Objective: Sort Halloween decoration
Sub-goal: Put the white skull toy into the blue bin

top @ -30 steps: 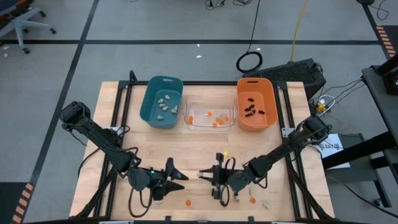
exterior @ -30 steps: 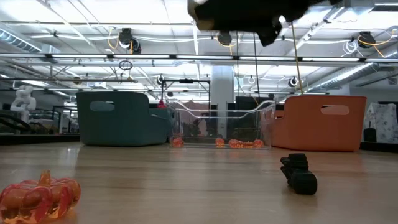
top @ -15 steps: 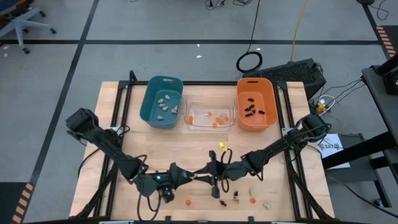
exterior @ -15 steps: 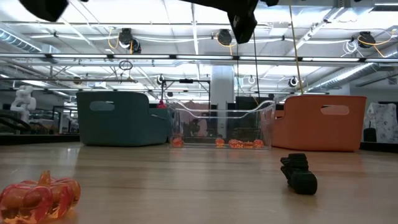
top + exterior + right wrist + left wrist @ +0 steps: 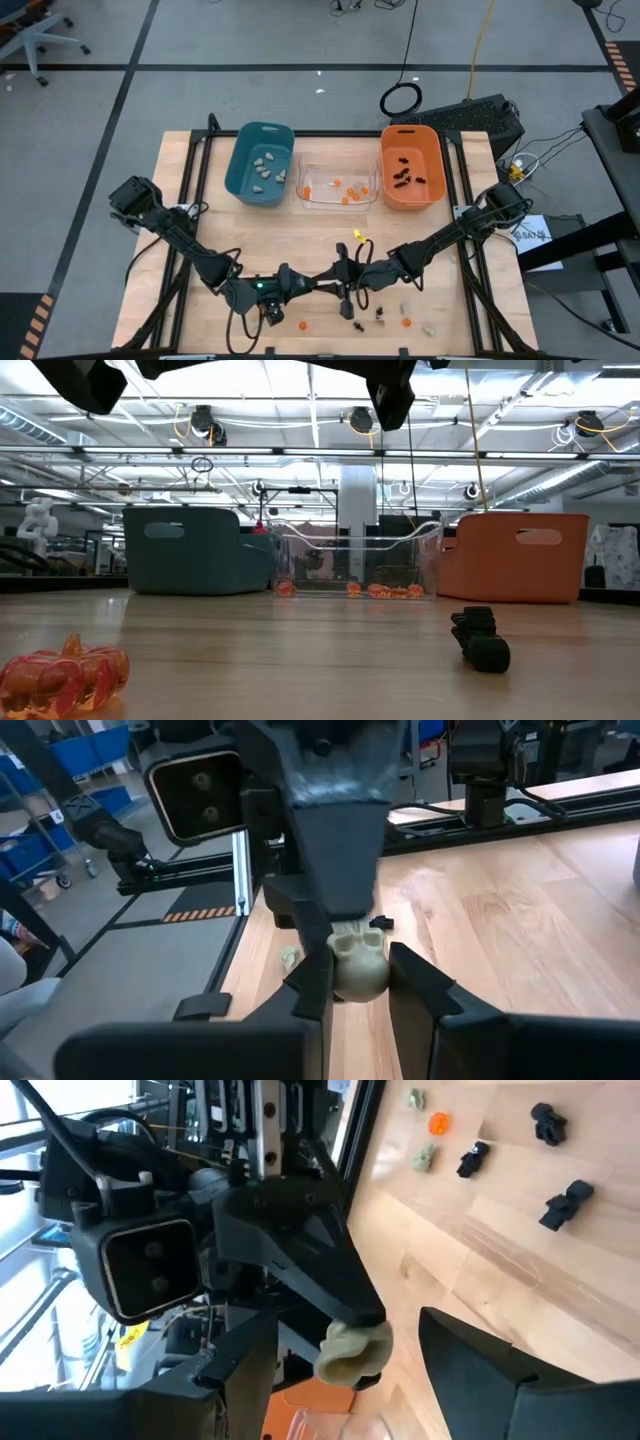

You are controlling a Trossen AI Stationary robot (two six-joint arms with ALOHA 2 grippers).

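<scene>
A pale skull-shaped trinket (image 5: 358, 968) hangs in the air over the table's near middle, with my right gripper (image 5: 358, 960) shut on it. My left gripper (image 5: 318, 284) faces it from the table's left, open. Its two fingers (image 5: 240, 1375) stand on either side of the trinket (image 5: 352, 1352), with gaps showing. Loose trinkets lie near the front edge: two orange (image 5: 303, 324), three black (image 5: 358, 325) and two pale (image 5: 430, 328). In the low view an orange pumpkin (image 5: 65, 675) and a black spidery one (image 5: 480, 640) rest on the wood. My right gripper pinches the pale trinket by its two sides (image 5: 338, 972) between its fingers (image 5: 415, 985). The fingers come about level from the table's right. The trinket is lifted clear of the table.
Three bins stand in a row at the far side: a teal bin (image 5: 245, 170) with pale lumps, a clear bin (image 5: 338, 200) with orange pieces, and an orange bin (image 5: 437, 170) with black ones. A small yellow tag hangs on my right arm.
My left gripper has gone toward the table's right and down, rolling its wrist. It has come up to the right gripper with its open fingers about the pale trinket. My right gripper has turned its wrist a little, still shut on the trinket. Over the last half second both have kept still.
</scene>
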